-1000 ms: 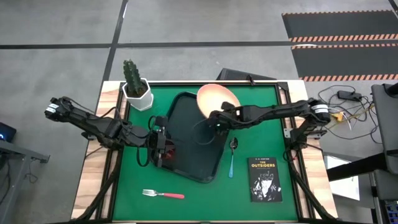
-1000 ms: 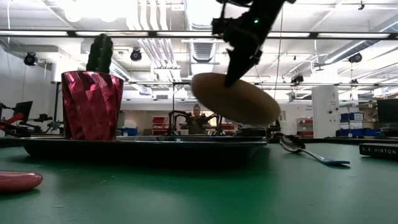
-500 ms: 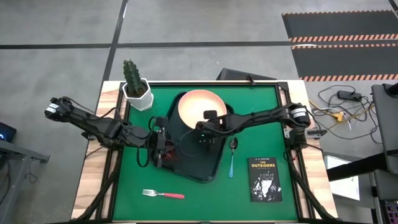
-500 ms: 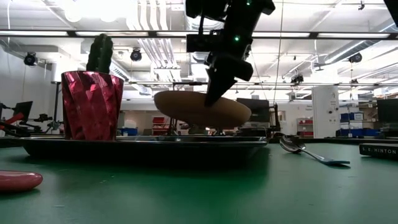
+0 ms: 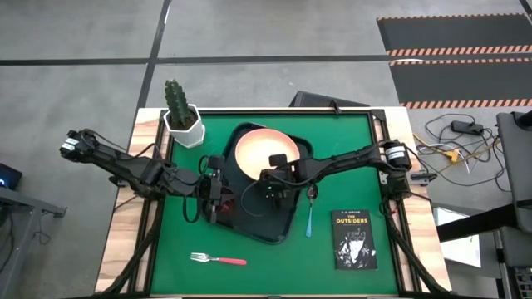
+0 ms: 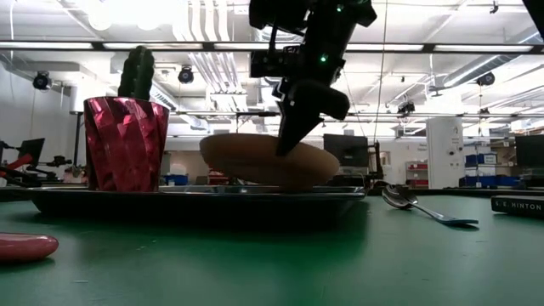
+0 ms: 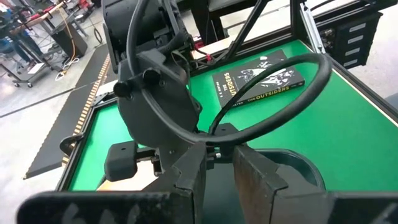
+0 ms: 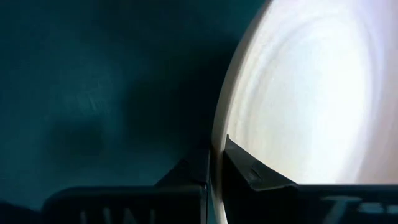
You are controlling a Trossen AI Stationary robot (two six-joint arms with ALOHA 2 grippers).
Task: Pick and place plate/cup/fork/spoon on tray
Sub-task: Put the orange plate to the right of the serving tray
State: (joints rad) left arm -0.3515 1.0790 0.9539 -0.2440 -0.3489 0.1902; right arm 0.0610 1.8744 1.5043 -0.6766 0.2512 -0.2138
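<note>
On the green desk (image 5: pixel 349 166), the dark tray (image 5: pixel 274 228) lies with its long axis running from the middle of the far edge toward the robot's near edge. The far end of the tray carries the plate (image 5: pixel 253 154), peach-pink; in the low view its underside (image 6: pixel 246 157) looks to be at or just above the tray floor, contact not certain. The right hand (image 5: pixel 274 166) pinches the plate's near rim, fingers together on the edge, one above and one below as the right wrist view shows (image 8: pixel 249 171). Plate lies on the far side of that hand, so a release and a pull back toward the tray's middle would clear it.

Cup (image 5: pixel 226 202), dark red, stands upright inside the tray at its left side (image 6: pixel 125 143). The left hand (image 5: pixel 218 198) sits at the cup; from the left wrist view the fingers (image 7: pixel 258 174) are a narrow gap apart with nothing seen between them.

Spoon (image 5: pixel 310 208) lies on the desk just right of the tray, handle pointing to the near edge, bowl farthest; the right hand is the nearer one. Fork (image 5: pixel 218 259) lies near the front edge, crosswise, tines left; the left hand is nearer.
</note>
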